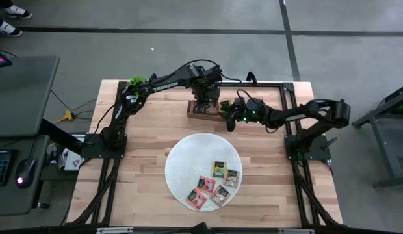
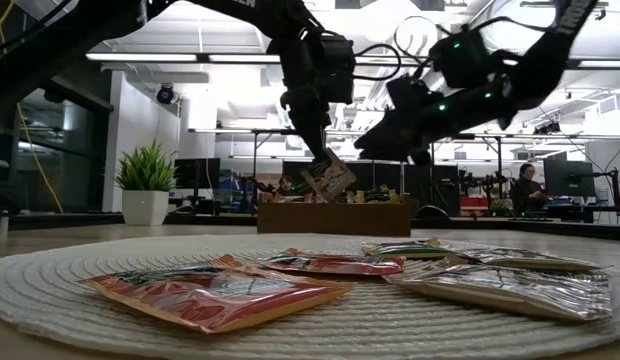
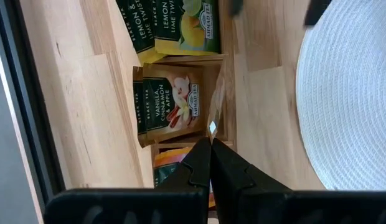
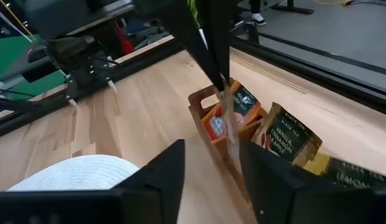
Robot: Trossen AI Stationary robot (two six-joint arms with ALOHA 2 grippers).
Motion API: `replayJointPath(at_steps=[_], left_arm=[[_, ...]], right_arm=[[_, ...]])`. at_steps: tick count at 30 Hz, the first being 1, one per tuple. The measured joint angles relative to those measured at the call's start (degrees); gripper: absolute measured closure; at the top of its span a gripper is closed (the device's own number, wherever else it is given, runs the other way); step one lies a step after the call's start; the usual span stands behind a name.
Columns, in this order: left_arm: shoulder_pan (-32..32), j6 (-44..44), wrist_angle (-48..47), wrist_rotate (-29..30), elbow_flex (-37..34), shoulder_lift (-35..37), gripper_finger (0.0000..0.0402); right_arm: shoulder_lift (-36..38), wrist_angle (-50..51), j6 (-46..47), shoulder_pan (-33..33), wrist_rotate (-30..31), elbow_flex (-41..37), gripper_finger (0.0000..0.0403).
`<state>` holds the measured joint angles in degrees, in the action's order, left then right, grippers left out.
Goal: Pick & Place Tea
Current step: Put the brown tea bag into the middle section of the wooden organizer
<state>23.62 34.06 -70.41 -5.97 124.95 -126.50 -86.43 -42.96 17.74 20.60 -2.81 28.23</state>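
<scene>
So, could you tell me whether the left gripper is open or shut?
Shut: the left gripper has its fingers pressed together on a tea packet above the wooden tray.

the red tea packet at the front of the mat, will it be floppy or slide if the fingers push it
The red packet is probably light and thin: it lies almost flat on the woven mat. Its wrapper looks glossy and crinkled, so it would likely flex rather than stay stiff. The mat's ribbed weave may slow sliding, though a push could skid it.
</scene>
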Motion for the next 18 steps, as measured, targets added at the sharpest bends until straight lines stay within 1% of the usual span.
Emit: replayJointPath(at_steps=[3,5,7,11,15,18], left_arm=[[-0.02,0.2,0.0,-0.08,0.01,0.0,0.0401],[-0.02,0.41,0.0,-0.36,0.0,0.0,0.0401],[0.0,0.7,-0.3,-0.61,0.01,0.0,0.0401],[0.37,2.24,-4.13,2.46,-0.01,0.0,0.0401],[0.71,4.01,-5.12,3.77,-0.01,0.0,0.0401],[0.76,4.75,-5.14,3.85,-0.01,0.0,0.0401]], right_arm=[[-2.88,0.29,-1.04,1.29,-3.25,3.04,0.0232],[-4.86,1.43,-2.05,1.74,-4.74,6.13,0.0227],[-6.75,4.75,-3.23,2.12,-5.35,9.73,0.0225],[-9.23,11.36,-6.7,3.01,-7.55,14.48,0.0225],[-9.69,13.85,-10.89,3.16,-8.28,17.14,0.0228],[-9.75,14.89,-13.95,3.17,-8.32,17.68,0.0228]])
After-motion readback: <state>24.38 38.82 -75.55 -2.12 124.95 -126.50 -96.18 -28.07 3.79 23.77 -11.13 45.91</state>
